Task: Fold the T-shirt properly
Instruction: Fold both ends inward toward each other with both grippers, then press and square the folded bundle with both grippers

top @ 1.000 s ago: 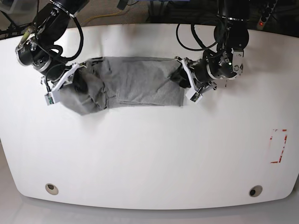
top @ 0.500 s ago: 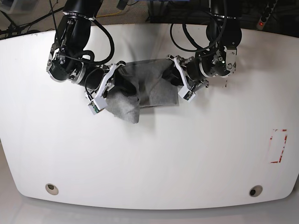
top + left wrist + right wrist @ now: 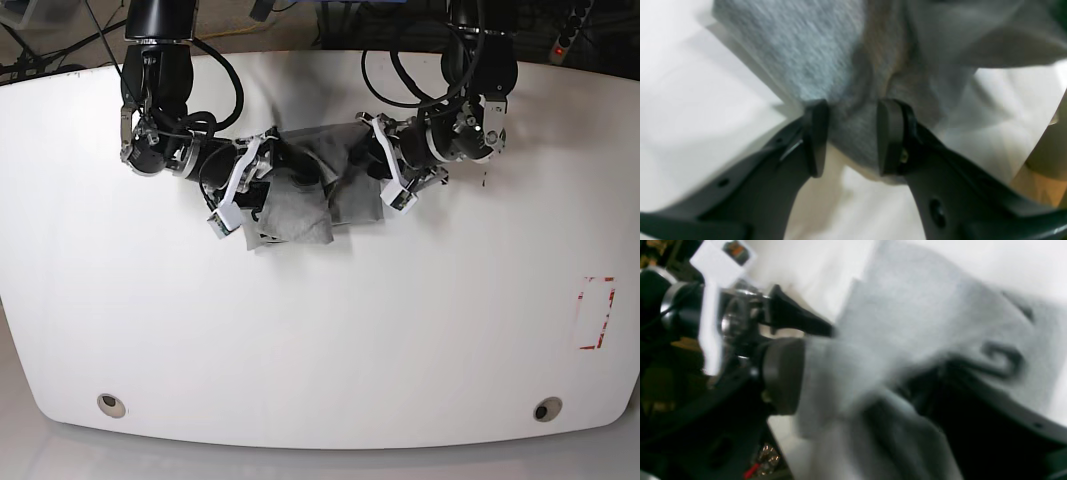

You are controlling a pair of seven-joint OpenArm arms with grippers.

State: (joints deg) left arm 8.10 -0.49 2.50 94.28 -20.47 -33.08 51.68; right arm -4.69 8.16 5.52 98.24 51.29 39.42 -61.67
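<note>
T-shirt | heather-grey, bunched near table far edge | soft, light, floppy; take doubled hems | left gripper clamped on fold | right gripper spread, cloth between jaws, hold unclear

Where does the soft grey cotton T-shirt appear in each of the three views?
Base: the soft grey cotton T-shirt lies bunched at upper centre, between both arms.
Left wrist: it fills the top, and a fold sits between the left gripper pads.
Right wrist: it is blurred, across centre and right.
Shared landmark: the white table.
</note>
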